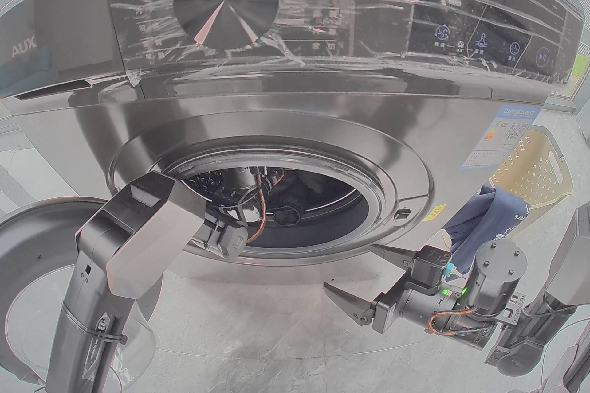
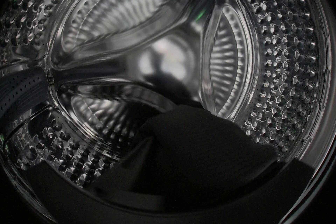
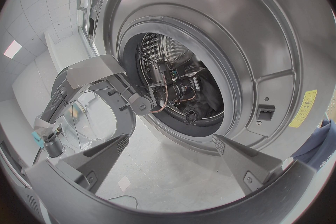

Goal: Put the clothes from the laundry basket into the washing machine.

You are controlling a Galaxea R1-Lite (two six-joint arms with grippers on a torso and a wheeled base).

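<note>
A: Where does the left arm (image 1: 132,241) sit?
B: Its angular grey shell passes the chrome ring of the washing machine (image 1: 344,124), and the left end effector (image 3: 189,91) is inside the drum (image 2: 280,60) — it is slightly open, though whether it is moving cannot be told.

A: And the drum itself?
B: Stamped steel, dimpled and perforated in rows, with ribbed panels on the back wall. A dark, matte garment (image 2: 203,151) lies crumpled at its bottom.

A: The right end effector (image 1: 348,267)?
B: It hangs low outside, in front of the opening and above the glossy grey floor (image 1: 258,333). Its 2 tapered, wedge-shaped fingers (image 3: 105,154) are spread wide with ridged pads, gripping nothing.

A: The rest of the clothes?
B: A soft blue garment (image 1: 485,222) drapes over the rim of the laundry basket (image 1: 541,167) — beige plastic with a punched lattice — at the machine's right. The round glass door (image 1: 37,265) stands swung open at the left.
</note>
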